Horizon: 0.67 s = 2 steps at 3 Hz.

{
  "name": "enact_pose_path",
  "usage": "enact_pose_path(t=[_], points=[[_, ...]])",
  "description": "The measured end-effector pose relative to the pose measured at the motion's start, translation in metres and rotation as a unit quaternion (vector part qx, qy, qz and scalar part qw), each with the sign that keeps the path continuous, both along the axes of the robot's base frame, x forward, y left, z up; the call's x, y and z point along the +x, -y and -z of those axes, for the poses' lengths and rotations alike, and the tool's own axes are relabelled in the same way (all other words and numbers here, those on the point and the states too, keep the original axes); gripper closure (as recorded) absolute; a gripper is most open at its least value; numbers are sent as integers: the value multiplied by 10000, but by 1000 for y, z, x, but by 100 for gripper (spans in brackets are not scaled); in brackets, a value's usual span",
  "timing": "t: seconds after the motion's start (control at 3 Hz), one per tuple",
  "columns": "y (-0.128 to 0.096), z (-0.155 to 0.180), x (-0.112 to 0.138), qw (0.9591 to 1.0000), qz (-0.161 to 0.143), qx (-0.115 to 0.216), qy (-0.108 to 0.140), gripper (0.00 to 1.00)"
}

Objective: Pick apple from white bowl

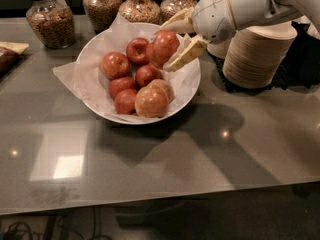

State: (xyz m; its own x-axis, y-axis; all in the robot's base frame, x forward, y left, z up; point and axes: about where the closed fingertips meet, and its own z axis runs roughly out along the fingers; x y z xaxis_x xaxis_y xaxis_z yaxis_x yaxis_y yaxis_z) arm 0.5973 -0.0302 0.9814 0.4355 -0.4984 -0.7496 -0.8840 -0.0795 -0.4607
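We record a grey, glossy counter (pixel 150 169) carrying the white bowl (pixel 176 108), wide and shallow, lined with crumpled paper (pixel 87 84). A stack of beige bowls (pixel 257 59) stands to its right and jars (pixel 50 21) stand behind it. The gripper (pixel 167 48) reaches in from the upper right and sits over the rear right part of the bowl. Its two fingers (pixel 186 56) pinch the apple (pixel 164 44), one across the top and one under the lower right flank. The apple is held just above the other apples (pixel 122 86) and appears clear of them, though contact with the one behind it cannot be excluded. We judge the fruit firm and moderately heavy for this grip. Its waxy skin is likely to slip if squeezed off-centre and to bruise under excess force. The soundest hold is across the widest girth on opposite sides, which the present pinch approximates. In appearance the apple is round, glossy and red with an orange-red blush. It is among the larger fruit, redder than the pale tan apple (pixel 151 102) at the front.
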Motion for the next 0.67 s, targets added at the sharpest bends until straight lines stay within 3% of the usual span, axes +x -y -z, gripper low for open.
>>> enact_pose_path(t=[0.33,0.67], points=[[-2,-14,-17,9990,-69,386,-200,100],[-2,-14,-17,9990,-70,387,-200,100]])
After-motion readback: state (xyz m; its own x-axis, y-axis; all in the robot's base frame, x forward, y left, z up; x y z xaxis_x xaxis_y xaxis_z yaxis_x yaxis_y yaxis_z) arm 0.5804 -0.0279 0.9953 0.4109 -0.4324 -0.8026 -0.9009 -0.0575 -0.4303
